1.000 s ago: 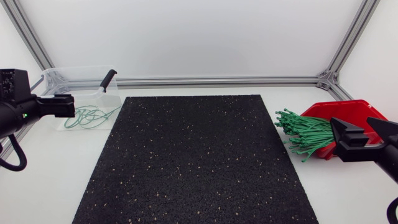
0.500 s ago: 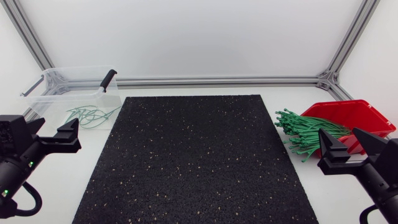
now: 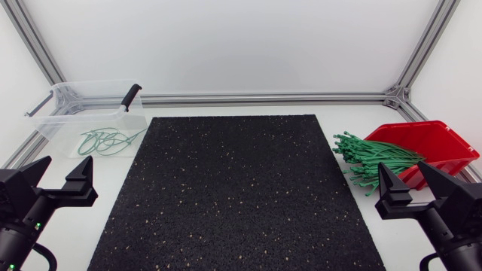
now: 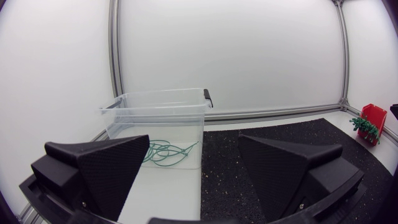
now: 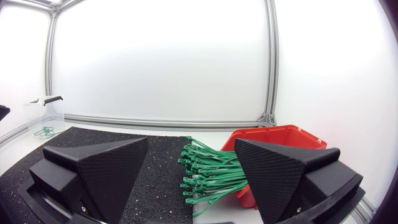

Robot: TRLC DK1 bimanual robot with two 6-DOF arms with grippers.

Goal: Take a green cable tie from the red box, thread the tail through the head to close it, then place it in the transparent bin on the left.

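A bundle of green cable ties (image 3: 373, 162) spills from the red box (image 3: 437, 143) onto the table at the right. The transparent bin (image 3: 90, 113) stands at the far left and holds a few looped green ties (image 3: 109, 141). My left gripper (image 3: 59, 179) is held well above the table at the near left, open and empty, with the bin (image 4: 158, 118) ahead of it. My right gripper (image 3: 414, 190) sits at the near right, open and empty. The ties (image 5: 208, 171) and the red box (image 5: 280, 140) lie just ahead of the right gripper.
A black speckled mat (image 3: 237, 192) covers the middle of the table between the two arms. A silver frame rail (image 3: 263, 97) runs along the back edge. The bin has a black latch handle (image 3: 132, 95) at its right corner.
The left arm has drawn back from the bin and come down, and the right has mostly just lowered beside the red box. Both grippers stayed open and empty.
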